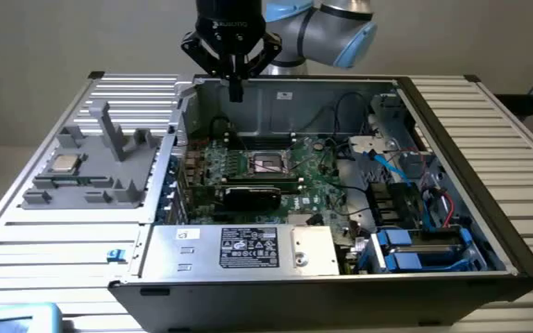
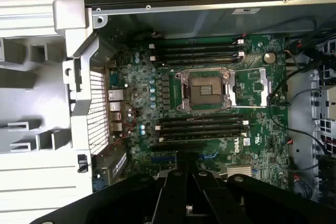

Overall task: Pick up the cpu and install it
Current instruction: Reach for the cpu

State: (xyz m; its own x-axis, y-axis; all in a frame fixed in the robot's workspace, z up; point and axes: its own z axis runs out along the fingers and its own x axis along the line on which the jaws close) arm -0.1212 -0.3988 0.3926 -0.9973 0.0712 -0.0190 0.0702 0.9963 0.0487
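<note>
Fingers clenched together above the open computer case point(image 1: 327, 96); cpu point(image 1: 66, 164) off to the side.
Nearest sits the silver box with a white label point(image 1: 248, 248), then the open socket point(image 1: 268, 163). The cpu lies on a grey fixture point(image 1: 109, 163) on the desk point(image 1: 488, 139), at the exterior view's left, well apart from the gripper point(image 1: 236, 94) over the far wall.

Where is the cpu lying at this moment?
The cpu lies on the grey holder at the exterior view's left, outside the open computer case; the gripper hangs above the computer case, apart from the cpu.
</note>
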